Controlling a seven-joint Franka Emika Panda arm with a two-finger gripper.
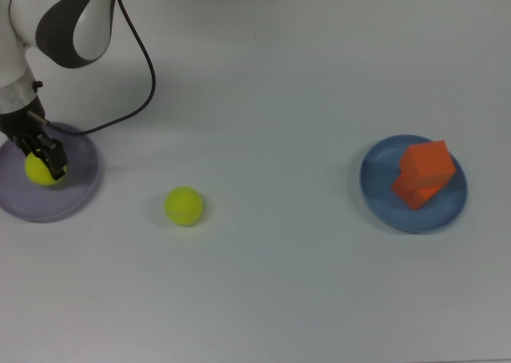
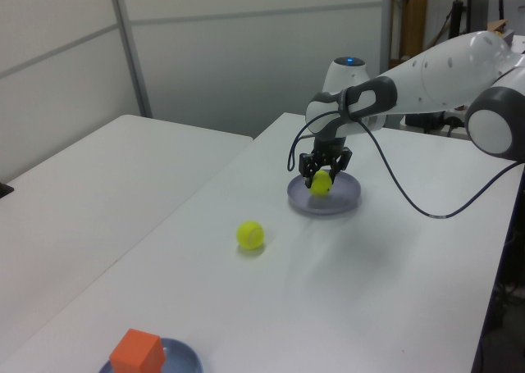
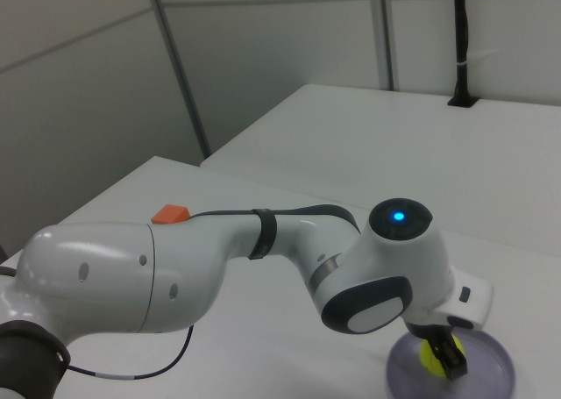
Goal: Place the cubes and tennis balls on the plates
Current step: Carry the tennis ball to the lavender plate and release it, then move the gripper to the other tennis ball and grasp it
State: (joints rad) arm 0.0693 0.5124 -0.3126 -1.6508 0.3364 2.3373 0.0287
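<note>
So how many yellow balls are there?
2. One tennis ball is held in the robot's hand over the lavender plate. The other ball sits on the bare table. None seem hidden.

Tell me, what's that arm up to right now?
Pincer shut on tennis ball, over lavender plate. Second ball loose on table. Both cubes on blue plate. Nothing blocking.
</note>
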